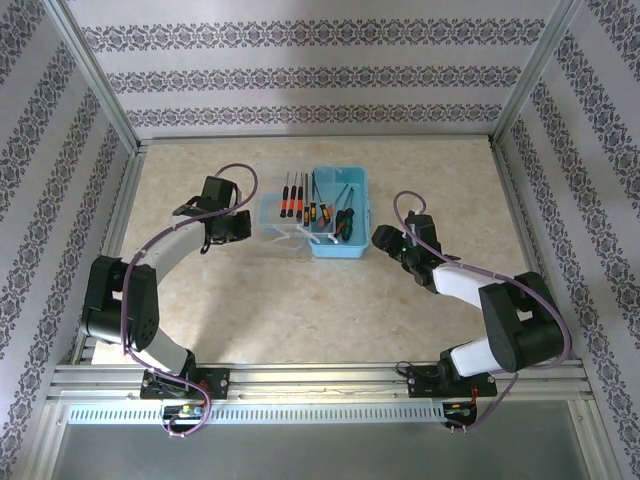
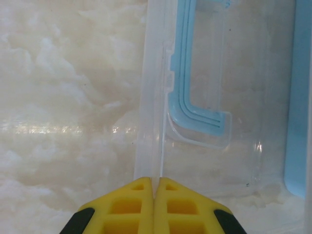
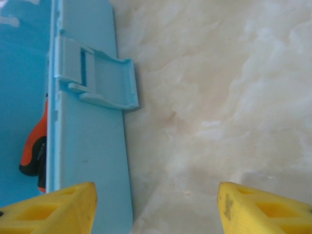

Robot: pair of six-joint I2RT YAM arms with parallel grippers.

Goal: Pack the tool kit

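Blue tool box (image 1: 338, 250) sits mid-table (image 1: 300, 310), its clear lid (image 1: 272, 228) flipped out to the left. Orange-handled screwdrivers (image 1: 292, 206) are lined up where lid meets box. Left gripper (image 1: 243, 228) is at the lid's outer edge, right gripper (image 1: 381, 240) just beside the box's right wall.
Left wrist: fingers clenched tight at the lid rim; can't tell if the rim is pinched.
Right wrist: fingers spread wide, holding nothing, latch (image 3: 102, 83) ahead.

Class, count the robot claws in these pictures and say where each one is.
2. The left claw is shut on the edge of the clear lid; the right claw is open beside the blue box.
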